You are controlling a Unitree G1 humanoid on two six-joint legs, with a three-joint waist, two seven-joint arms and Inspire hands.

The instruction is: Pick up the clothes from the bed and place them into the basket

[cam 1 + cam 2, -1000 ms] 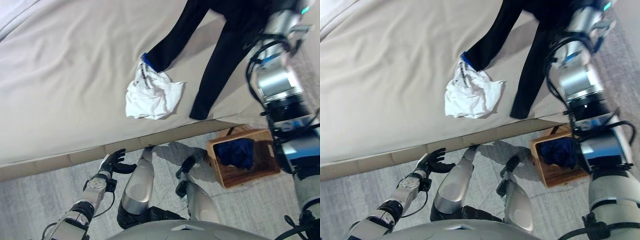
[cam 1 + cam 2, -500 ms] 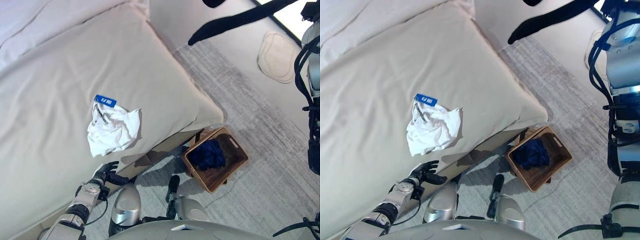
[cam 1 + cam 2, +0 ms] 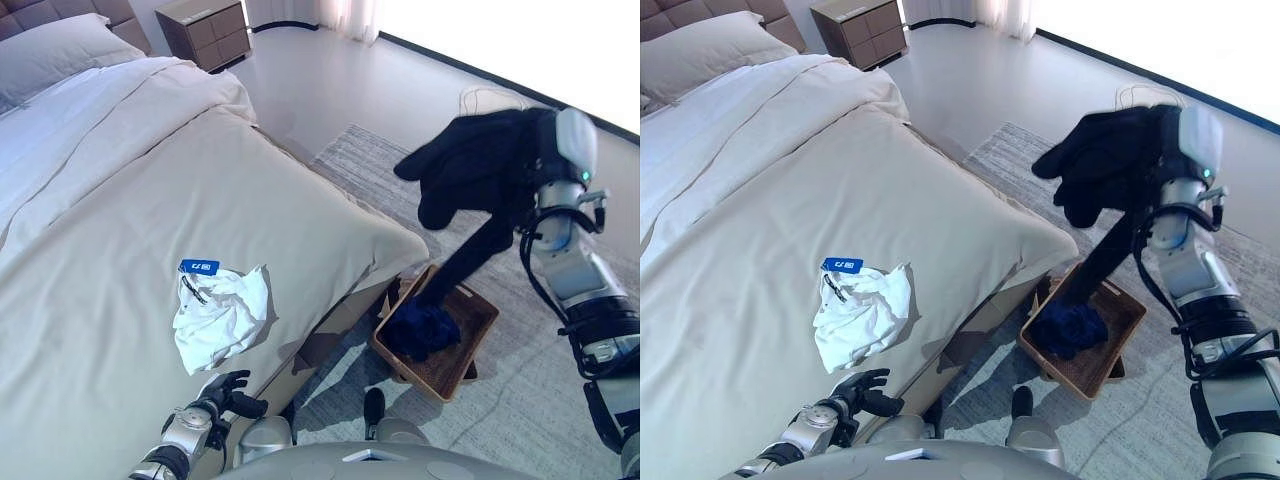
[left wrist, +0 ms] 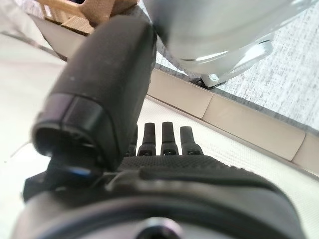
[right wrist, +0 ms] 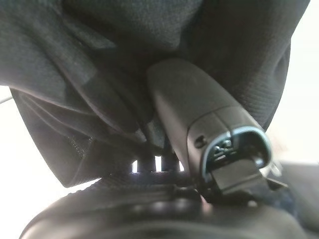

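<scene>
**Right hand holds the black garment above the basket**

Right hand first, from the left eye view: we see our right hand (image 3: 530,150) raised high over the floor beside the bed, its fingers buried in a bunched black garment (image 3: 470,165). One long dark leg of that garment hangs down, and its end reaches into the wooden basket (image 3: 470,340), which stands on the grey rug (image 3: 520,400) just beside the bed's corner. A dark blue piece of clothing (image 3: 420,328) already lies inside the basket. On the bed (image 3: 120,220) a crumpled white garment (image 3: 218,318) with a small blue tag lies near the edge. Our left hand (image 3: 225,390) hangs low by the bed's side, holding nothing.

From the right eye view we see the same layout: the black garment (image 3: 1105,160) is well above the basket (image 3: 1120,340), and a nightstand (image 3: 855,30) stands in the far corner past the pillow (image 3: 700,50).

From the left wrist view, our left hand (image 4: 164,142) shows straight fingers and a relaxed thumb, close to the bed's base.

From the right wrist view, our thumb (image 5: 199,114) presses into the black cloth (image 5: 124,59), so the hand is clamped on the garment.
</scene>
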